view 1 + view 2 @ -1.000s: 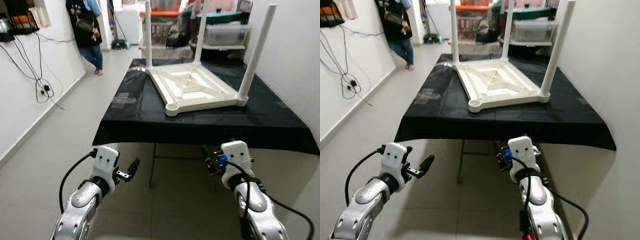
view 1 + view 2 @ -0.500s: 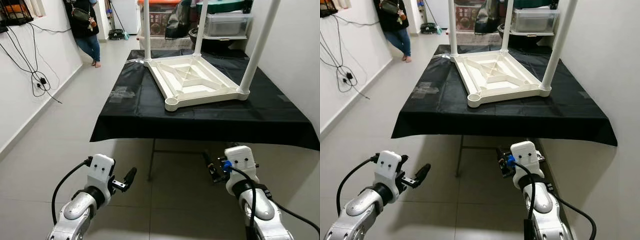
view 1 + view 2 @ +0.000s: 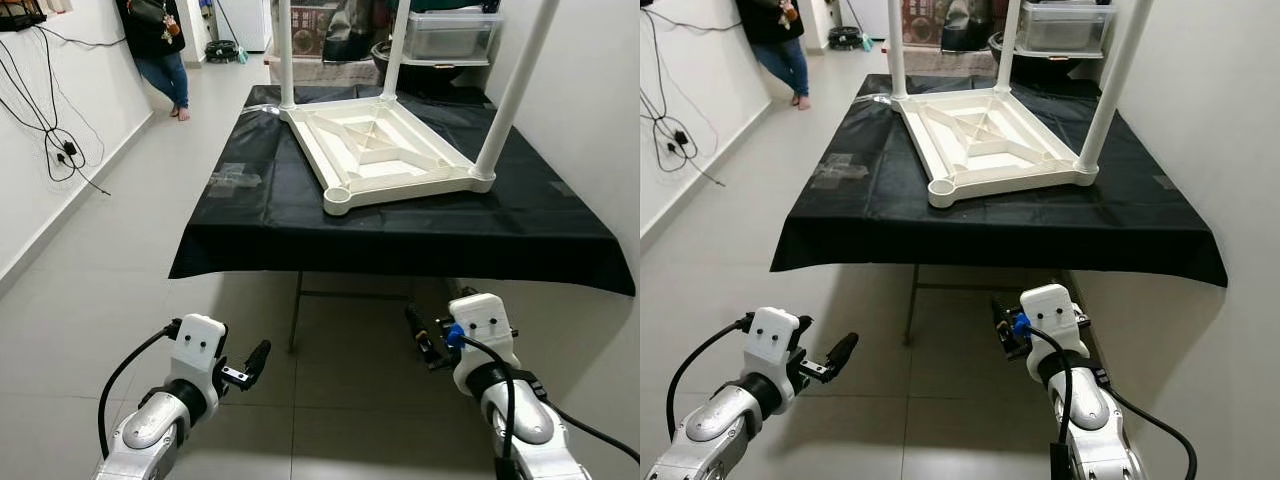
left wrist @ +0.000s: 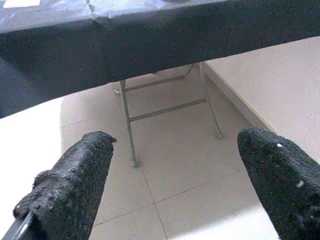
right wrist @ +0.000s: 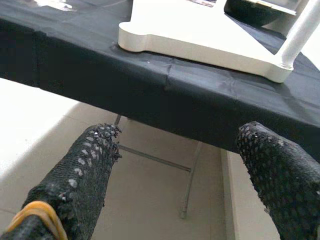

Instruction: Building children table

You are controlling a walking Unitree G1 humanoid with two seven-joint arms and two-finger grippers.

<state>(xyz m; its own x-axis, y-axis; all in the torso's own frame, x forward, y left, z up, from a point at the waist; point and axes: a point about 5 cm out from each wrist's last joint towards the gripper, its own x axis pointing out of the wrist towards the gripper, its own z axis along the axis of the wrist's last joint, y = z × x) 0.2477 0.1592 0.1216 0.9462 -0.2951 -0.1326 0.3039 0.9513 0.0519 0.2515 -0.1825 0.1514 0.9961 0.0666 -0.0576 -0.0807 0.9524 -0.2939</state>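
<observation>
A white children's table [image 3: 385, 150] lies upside down on a table draped in black cloth [image 3: 400, 240]. Three white legs stand up from its corners, one at the near right [image 3: 515, 90] and two at the back [image 3: 283, 50]. The near left corner socket [image 3: 338, 196] holds no leg. My left gripper [image 3: 255, 360] hangs open in front of the cloth's front edge, near table-top height. My right gripper [image 3: 420, 335] is open too, also in front of the front edge. The right wrist view shows the white tabletop [image 5: 200, 35] above the right gripper's fingers [image 5: 85, 170].
A person [image 3: 160, 50] stands at the far left by the wall, near dangling cables [image 3: 60, 150]. Storage boxes [image 3: 450, 30] sit behind the table. A white wall runs close along the right. Folding metal legs [image 4: 127, 125] show under the cloth. Open tiled floor lies to the left.
The whole picture has shifted, so the camera has moved; the table looks a little nearer. Both grippers sit lower in view, still open and holding nothing.
</observation>
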